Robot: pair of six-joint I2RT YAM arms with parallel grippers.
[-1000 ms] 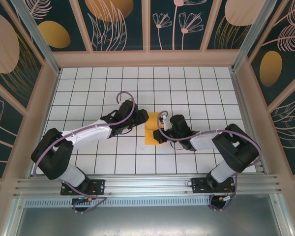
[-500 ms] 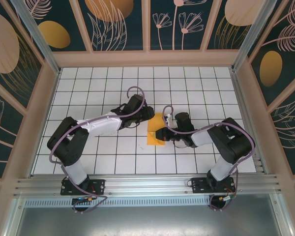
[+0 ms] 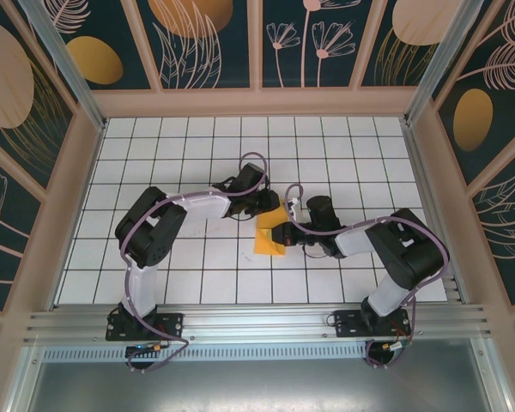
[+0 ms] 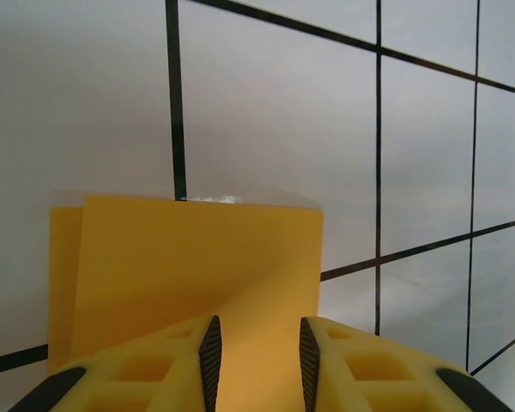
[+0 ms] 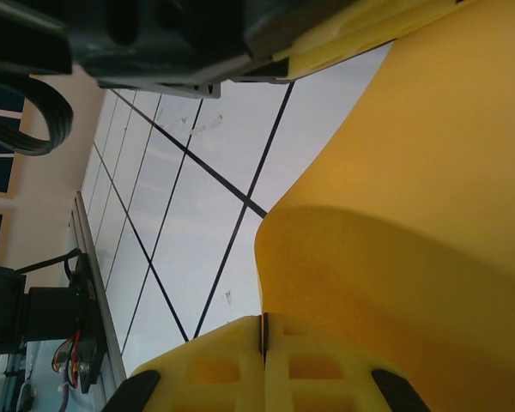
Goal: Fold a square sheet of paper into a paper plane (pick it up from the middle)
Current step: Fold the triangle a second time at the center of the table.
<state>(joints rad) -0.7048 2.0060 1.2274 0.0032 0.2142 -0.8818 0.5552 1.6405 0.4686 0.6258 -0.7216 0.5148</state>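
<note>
Now: right gripper (image 5: 263, 324) clamps the folded paper sheet (image 5: 412, 215), which bows up ahead of its fingers. Left gripper (image 4: 259, 335) straddles the sheet's edge, jaws slightly apart; best to close squarely over both layers, no skew.

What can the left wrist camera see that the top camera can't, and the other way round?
Left wrist camera: up close, the left claw has its two yellow fingers a little apart, and the paper lies in two layers with their left edges slightly offset. Top camera: the left arm and right arm meeting at the paper, the whole tiled floor and the flower-painted walls. Both: the orange-yellow paper on that white, black-lined floor.
</note>
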